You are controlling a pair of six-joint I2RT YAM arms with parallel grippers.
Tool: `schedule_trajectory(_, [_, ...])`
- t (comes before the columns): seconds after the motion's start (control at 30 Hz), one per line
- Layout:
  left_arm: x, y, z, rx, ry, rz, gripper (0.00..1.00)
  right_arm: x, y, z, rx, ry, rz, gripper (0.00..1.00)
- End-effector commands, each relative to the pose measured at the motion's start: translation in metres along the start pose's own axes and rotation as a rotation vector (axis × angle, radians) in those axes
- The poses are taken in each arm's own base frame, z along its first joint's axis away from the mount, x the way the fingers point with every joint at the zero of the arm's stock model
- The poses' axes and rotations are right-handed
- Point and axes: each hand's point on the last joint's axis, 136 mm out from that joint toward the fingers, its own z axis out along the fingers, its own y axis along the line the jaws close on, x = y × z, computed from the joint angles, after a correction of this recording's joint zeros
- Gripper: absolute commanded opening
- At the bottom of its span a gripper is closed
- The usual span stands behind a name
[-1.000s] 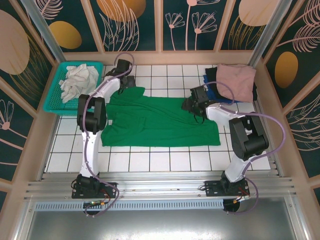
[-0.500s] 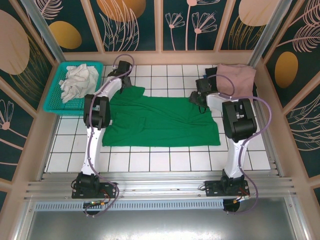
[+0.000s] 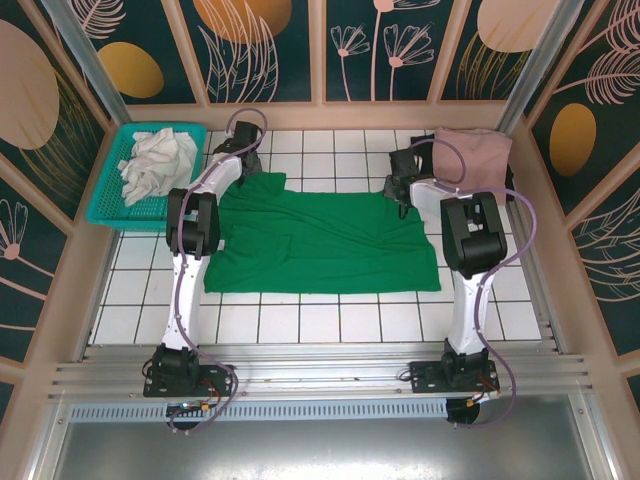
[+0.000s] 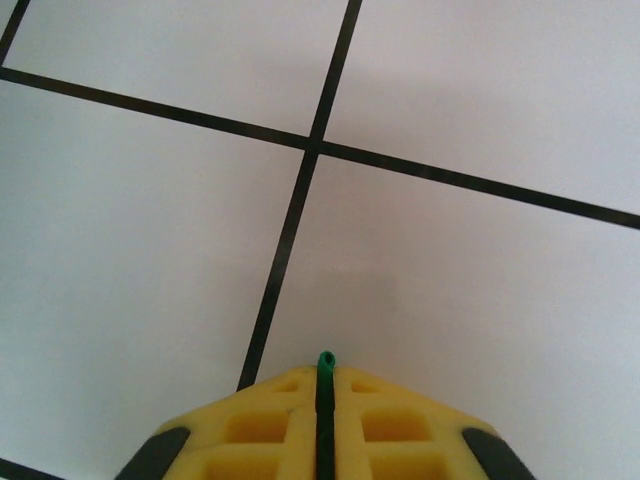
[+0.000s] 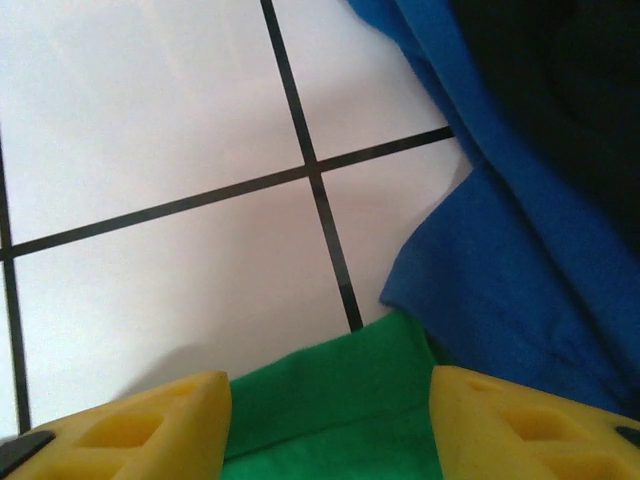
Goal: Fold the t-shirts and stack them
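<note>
Open white tiled table [image 3: 300, 320] on the near side of the green t-shirt [image 3: 320, 245]; teal basket [image 3: 125, 212] blocks far left, stacked t-shirts [image 3: 475, 160] crowd far right

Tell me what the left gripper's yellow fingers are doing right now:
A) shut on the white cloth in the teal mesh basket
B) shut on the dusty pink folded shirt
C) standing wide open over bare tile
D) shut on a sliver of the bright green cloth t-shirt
D: in the wrist view the left gripper has its yellow fingers pressed together, with a sliver of the bright green cloth t-shirt pinched between the tips.
</note>
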Motion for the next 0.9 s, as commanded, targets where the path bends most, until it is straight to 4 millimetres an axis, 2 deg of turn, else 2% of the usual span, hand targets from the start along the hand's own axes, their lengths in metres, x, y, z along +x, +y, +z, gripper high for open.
schedule_trajectory(0.0, [0.003, -0.003, 0.002, 0.042, 0.02, 0.017, 0.01, 0.009, -0.015, 0.017, 0.072, 0.026, -0.028, 0.55])
schedule_trajectory(0.23, [-0.013, -0.012, -0.023, 0.108, -0.007, 0.039, 0.0, 0.015, -0.018, 0.028, 0.063, 0.054, -0.002, 0.53])
schedule_trajectory(0.37, [-0.032, -0.02, -0.051, 0.169, -0.046, 0.039, 0.0, 0.014, -0.009, 0.028, 0.015, 0.067, 0.01, 0.33])
schedule_trajectory(0.43, [-0.046, -0.024, -0.071, 0.21, -0.074, 0.032, 0.0, 0.008, -0.006, 0.022, -0.001, 0.054, 0.019, 0.22])
schedule_trajectory(0.6, [-0.077, -0.03, -0.13, 0.298, -0.165, 0.022, 0.0, -0.02, -0.001, -0.007, -0.041, -0.007, 0.035, 0.0])
schedule_trajectory(0.7, [-0.081, -0.028, -0.158, 0.33, -0.191, 0.021, 0.0, -0.028, -0.002, -0.026, -0.062, -0.036, 0.043, 0.0])
schedule_trajectory(0.87, [-0.071, -0.02, -0.198, 0.384, -0.217, 0.008, 0.0, -0.03, -0.007, -0.05, -0.091, -0.063, 0.058, 0.0])
